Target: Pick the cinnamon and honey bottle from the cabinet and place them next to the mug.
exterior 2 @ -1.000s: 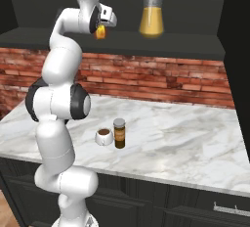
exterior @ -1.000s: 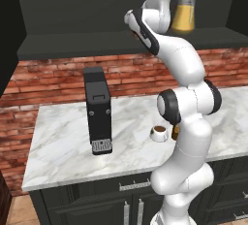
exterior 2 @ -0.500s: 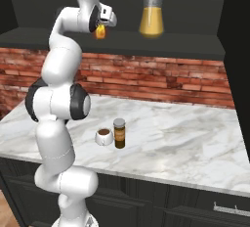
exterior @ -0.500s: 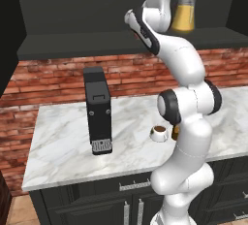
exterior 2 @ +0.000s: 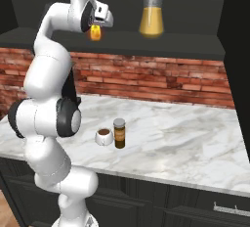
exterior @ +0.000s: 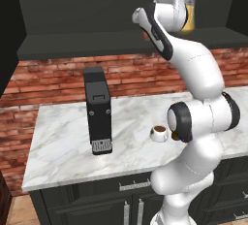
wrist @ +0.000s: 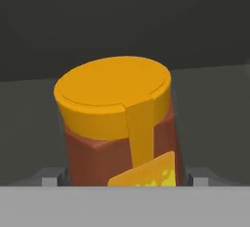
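Note:
The honey bottle [exterior 2: 95,33] is held just off the dark cabinet shelf [exterior 2: 171,50], amber with a yellow cap. My gripper [exterior 2: 96,28] is shut on it. In the hand view the honey bottle [wrist: 122,123] sits close up between the two fingertips [wrist: 51,177], which press against its sides. Down on the marble counter, the cinnamon jar [exterior 2: 119,133] stands upright just right of the white mug [exterior 2: 103,136] of dark liquid. The mug [exterior: 159,133] also shows beside my arm's elbow.
A glass pitcher [exterior 2: 152,20] of orange liquid stands on the same shelf, to the right of the gripper. A black coffee machine [exterior: 98,110] stands on the counter's left part. A brick wall backs the counter [exterior 2: 185,138], with dark drawers below.

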